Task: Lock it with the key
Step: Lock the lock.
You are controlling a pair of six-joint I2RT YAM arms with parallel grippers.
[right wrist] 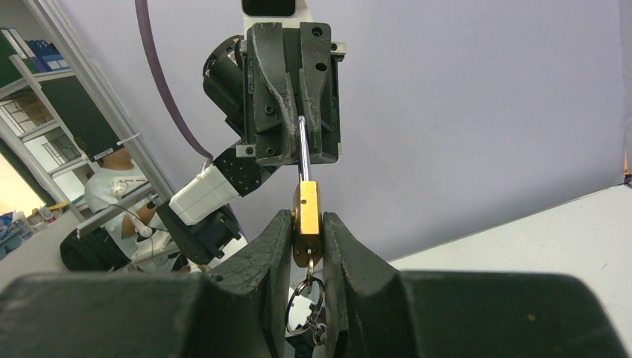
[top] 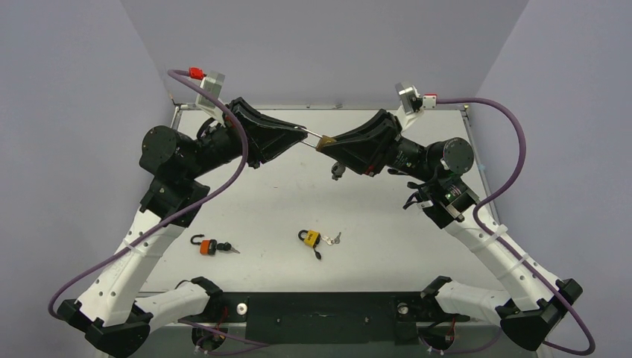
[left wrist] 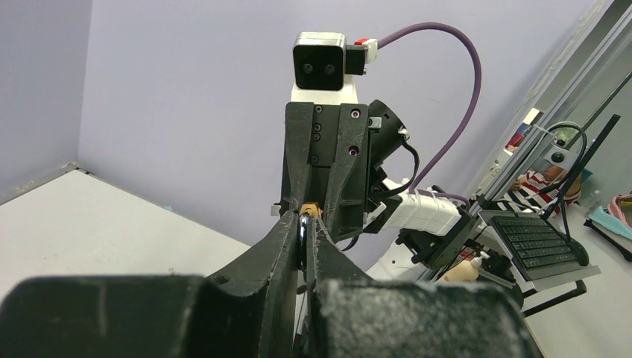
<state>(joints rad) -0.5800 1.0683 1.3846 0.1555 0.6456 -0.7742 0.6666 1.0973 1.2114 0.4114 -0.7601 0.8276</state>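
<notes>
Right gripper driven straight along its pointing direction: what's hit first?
Likely the left gripper, facing it head-on, clamped on the shackle of the brass padlock the right gripper holds.

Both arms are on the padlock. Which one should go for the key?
Left, probably. The right gripper clamps the padlock body, steadying it; the left gripper only pinches the shackle and could release for the key hanging below.
</notes>
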